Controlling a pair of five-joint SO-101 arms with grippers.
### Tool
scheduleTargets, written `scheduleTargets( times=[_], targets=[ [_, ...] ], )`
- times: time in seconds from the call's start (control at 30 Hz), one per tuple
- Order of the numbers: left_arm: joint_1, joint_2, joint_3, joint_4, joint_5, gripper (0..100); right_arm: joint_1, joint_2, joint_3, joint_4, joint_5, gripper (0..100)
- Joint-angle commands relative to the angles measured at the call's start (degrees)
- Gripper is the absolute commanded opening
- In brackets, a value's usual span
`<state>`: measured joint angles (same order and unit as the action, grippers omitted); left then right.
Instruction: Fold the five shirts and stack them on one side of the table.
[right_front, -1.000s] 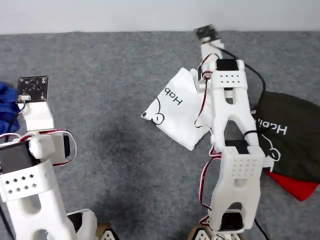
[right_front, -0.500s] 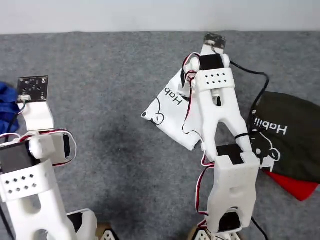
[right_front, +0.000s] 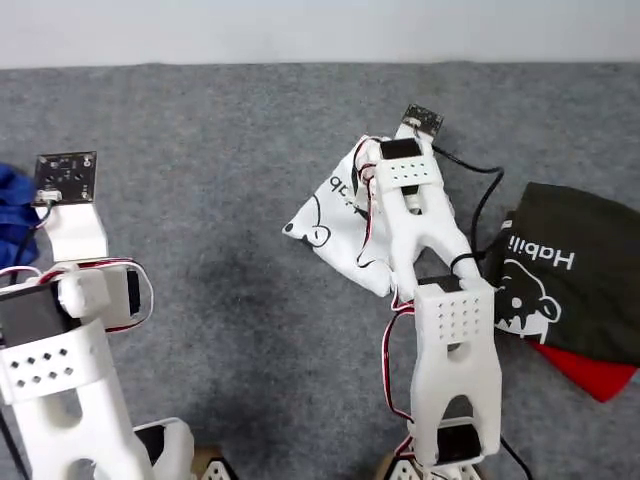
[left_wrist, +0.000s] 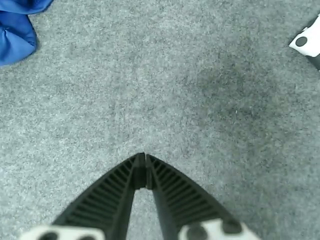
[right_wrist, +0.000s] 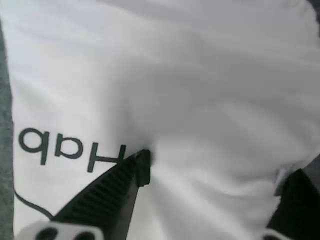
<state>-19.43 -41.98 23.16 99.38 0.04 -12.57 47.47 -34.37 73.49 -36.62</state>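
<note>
- The right claw (right_wrist: 218, 172) is spread wide, low over the white shirt (right_front: 325, 215) in the middle of the table.
- The left claw (left_wrist: 145, 171) is pressed together above the bare grey mat (right_front: 220, 150).
- A dark shirt (right_front: 580, 280) lies on a red shirt (right_front: 592, 376) by the right arm.
- A blue shirt (right_front: 10, 212) sits at the left edge.

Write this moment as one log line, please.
right pincer: open over white shirt | left pincer: shut above grey table | dark shirt atop red shirt
</note>
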Motion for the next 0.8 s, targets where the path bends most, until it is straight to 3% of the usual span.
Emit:
scheduleTargets(
  times=[0.0,0.17,0.3,0.77],
  targets=[
    [0.0,-1.14,-0.13,0.97,-0.7,0,-0.48,1.1,-1.41,-1.27,-0.44,36.9],
    [0.0,-1.14,-0.13,0.97,-0.7,0,0.13,3.65,-1.76,0.84,0.26,13.6],
    [0.0,-1.14,-0.13,0.97,-0.7,0,0.48,3.21,-4.75,3.82,6.42,1.0],
    [0.0,-1.14,-0.13,1.05,-0.7,0,2.33,-1.63,-30.07,29.58,21.19,0.9]
  ],
)
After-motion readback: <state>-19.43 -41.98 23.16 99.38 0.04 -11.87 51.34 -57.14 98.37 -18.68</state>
